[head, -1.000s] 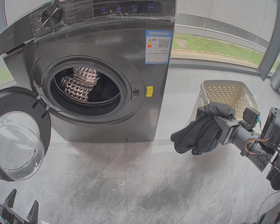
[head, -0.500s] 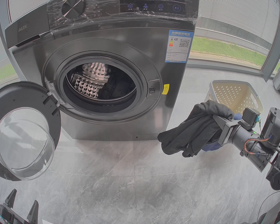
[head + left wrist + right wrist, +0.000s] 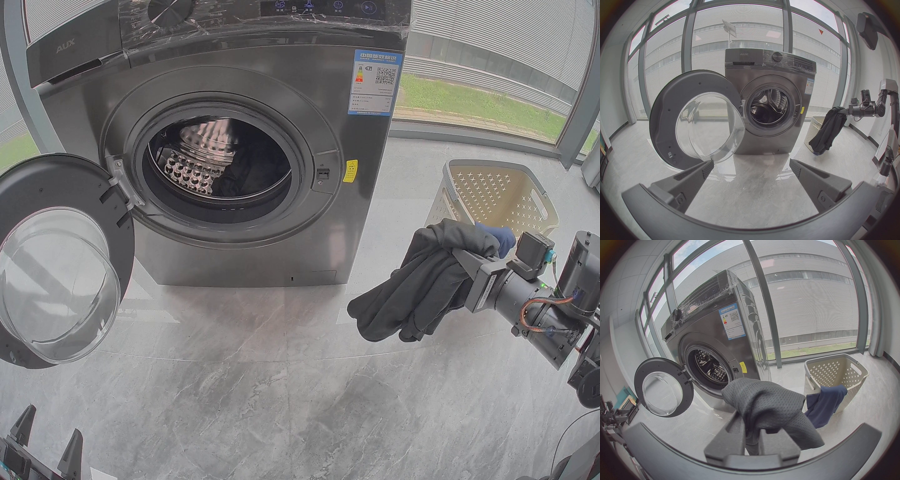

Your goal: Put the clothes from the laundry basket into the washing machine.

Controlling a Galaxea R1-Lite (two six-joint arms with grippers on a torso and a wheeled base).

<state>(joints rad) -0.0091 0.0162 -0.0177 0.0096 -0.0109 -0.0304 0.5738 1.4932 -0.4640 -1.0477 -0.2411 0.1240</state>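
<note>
View shifts toward the washing machine [image 3: 219,169]; right claw [image 3: 465,262], mid-right, stays clamped on the grey garment [image 3: 419,294]; left claw [image 3: 51,425] apart; loading likely next.

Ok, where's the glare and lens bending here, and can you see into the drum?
Head view: daylight glints on the plastic wrap over the washing machine panel; the drum shows its holes on one side, dark elsewhere. Left wrist view: fisheye, window frames bow, corners black. Right wrist view: same bowing; the grey garment in the right gripper blocks part of it.
</note>
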